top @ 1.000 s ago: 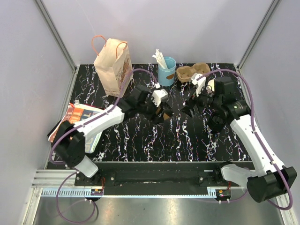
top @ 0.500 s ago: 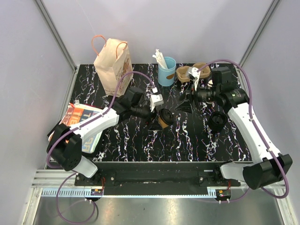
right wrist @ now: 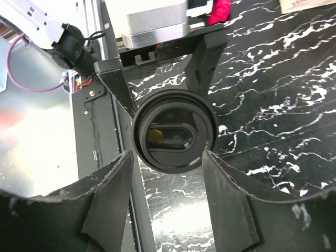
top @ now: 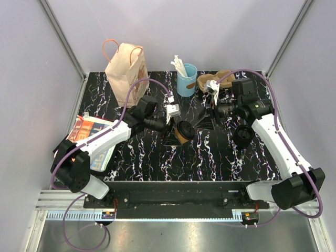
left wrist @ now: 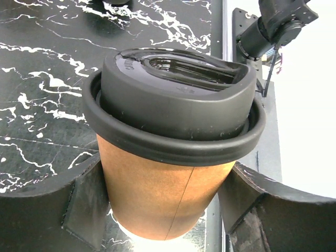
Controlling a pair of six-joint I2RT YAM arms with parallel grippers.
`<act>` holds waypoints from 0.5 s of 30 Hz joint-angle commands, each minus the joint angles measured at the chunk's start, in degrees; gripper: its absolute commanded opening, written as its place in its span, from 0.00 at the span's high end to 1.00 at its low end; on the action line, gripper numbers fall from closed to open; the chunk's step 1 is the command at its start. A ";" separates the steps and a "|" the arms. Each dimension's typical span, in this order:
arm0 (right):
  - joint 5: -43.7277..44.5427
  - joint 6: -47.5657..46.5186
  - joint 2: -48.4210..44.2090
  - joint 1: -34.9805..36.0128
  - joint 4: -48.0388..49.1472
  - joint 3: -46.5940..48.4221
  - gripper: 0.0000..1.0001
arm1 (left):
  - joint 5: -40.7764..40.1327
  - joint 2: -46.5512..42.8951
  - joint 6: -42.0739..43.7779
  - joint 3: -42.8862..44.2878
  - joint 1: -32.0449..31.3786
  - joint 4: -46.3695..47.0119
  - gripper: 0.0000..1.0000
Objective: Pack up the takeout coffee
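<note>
At the far left edge of the desk, which is black with white marbling, we see a colourful printed packet lying flat. Behind it, in the back left corner, a brown paper bag with orange handles stands upright. From the near left corner the left arm reaches in towards the middle, and its left fingers are closed on the takeout coffee, one pressed against each side of the tan paper wall just under the rim. The black lid is seated on the cup. In the overhead view the cup is held above the middle of the desk, tilted, with its top turned towards the right arm. Its base is clear of the desk. Behind it, against the back wall, a light-blue cup holds white sticks, and just to its right lies a tan cup carrier. Next come the right fingers, about half open and holding nothing. Their wrist camera looks between them at the lid face-on, and they are near the cup but apart from it. Beside the right arm a round black object rests on the desk, and we cannot make out what kind of thing it is.
</note>
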 commanded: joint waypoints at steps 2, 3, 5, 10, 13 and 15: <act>1.30 -1.54 1.13 3.61 -0.26 -0.71 0.39 | 3.70 -0.22 -0.55 0.42 0.04 2.90 0.39; 2.35 -1.80 1.22 4.75 -0.35 -1.06 0.39 | 3.87 -0.22 -0.55 0.42 0.13 2.82 0.39; 3.59 -1.98 1.48 5.55 -0.26 -1.41 0.40 | 3.78 -0.22 -0.64 0.33 0.13 2.82 0.39; 4.29 -2.07 2.36 7.65 -0.88 -0.89 0.41 | 3.87 0.04 -0.73 0.33 0.13 2.82 0.40; 5.17 -2.42 2.71 8.80 -1.32 -0.62 0.42 | 3.87 0.13 -0.73 0.25 0.13 2.82 0.40; 5.70 -2.33 2.97 9.07 -1.40 -0.45 0.44 | 3.78 0.22 -0.81 0.25 0.13 2.82 0.39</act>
